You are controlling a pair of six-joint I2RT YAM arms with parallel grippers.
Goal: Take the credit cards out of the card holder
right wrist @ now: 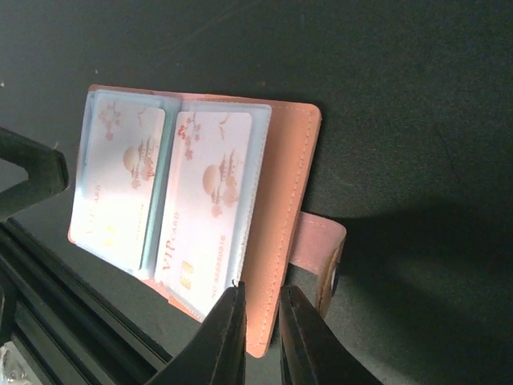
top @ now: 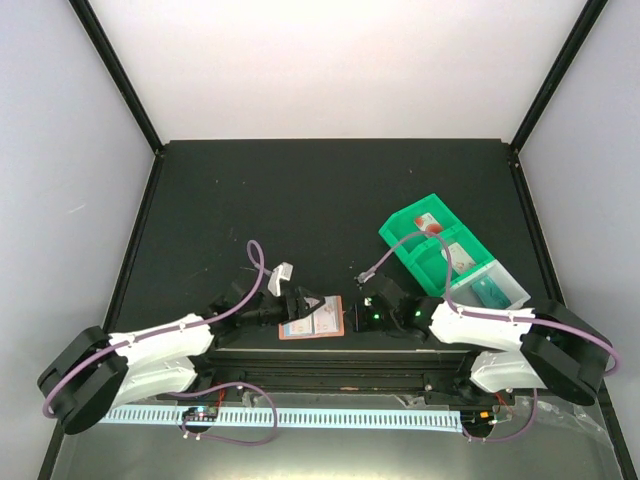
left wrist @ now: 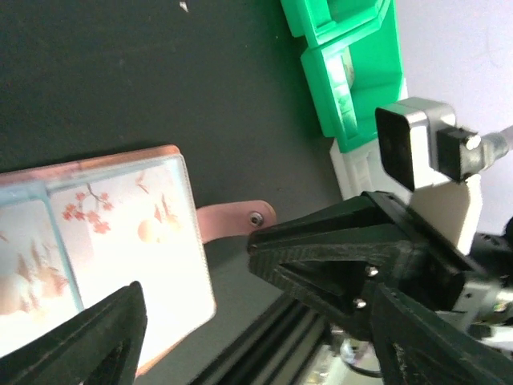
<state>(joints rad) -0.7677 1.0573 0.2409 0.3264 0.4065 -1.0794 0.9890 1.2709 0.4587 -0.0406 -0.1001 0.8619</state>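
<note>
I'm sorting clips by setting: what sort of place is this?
Probably a lab robot cell: black table, plain white walls around it, left arm and right arm mounted at its near edge.

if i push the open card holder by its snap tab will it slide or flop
Probably flops: the snap tab is a thin strap off the card holder, likely bending first. Lying flat and thin, the holder itself should slide, not tip.

- "VIP CARD" is printed along the lower part of the left card [right wrist: 120, 188] in the open card holder [right wrist: 287, 184].
- The right card [right wrist: 210, 200] carries the same "VIP CARD"; the small print beside it is too fine to read.
</note>
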